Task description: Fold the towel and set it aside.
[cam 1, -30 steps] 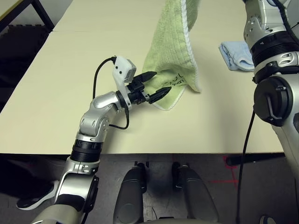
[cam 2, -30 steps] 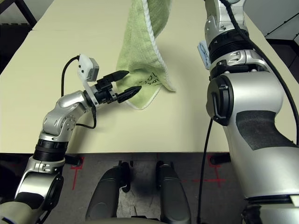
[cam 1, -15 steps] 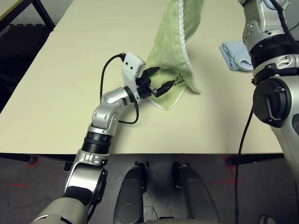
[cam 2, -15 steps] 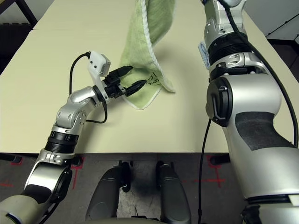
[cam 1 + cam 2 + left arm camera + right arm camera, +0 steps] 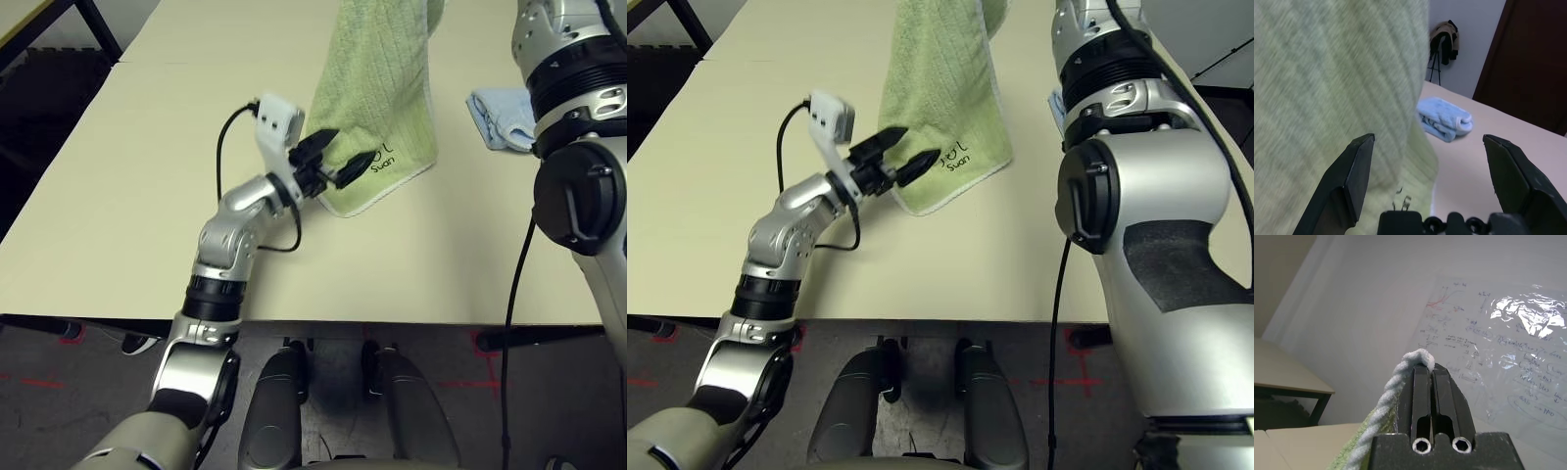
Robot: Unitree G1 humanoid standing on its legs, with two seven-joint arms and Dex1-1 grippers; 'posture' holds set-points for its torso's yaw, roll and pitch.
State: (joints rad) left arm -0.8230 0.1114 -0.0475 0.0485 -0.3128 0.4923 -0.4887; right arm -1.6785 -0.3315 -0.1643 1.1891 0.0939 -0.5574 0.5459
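My right fingers [image 5: 1431, 382] are closed tight on the white edge of the towel [image 5: 377, 93], and I hold it high, so it hangs down from the upper middle of the frame. Its lower corner, with the dark embroidery, hangs near the counter [image 5: 127, 186], maybe just above it. My left fingers [image 5: 338, 162] are spread wide, at the centre of the frame, right at that lower part of the towel. One finger [image 5: 1354, 171] is in front of the green cloth and the other stands free beside its edge.

I think the risk is that I close on only the middle of the cloth and not on the corner; then the fold will be crooked. The hanging towel can also swing away if my left fingers push it, and the thin grip on the edge at the top could slip.

Compared with one second ago, my left arm is higher and closer to the towel. The towel now hangs more flat and open, and its bottom no longer rests bunched on the counter. The blue cloth [image 5: 500, 117] at the right lies where it was.
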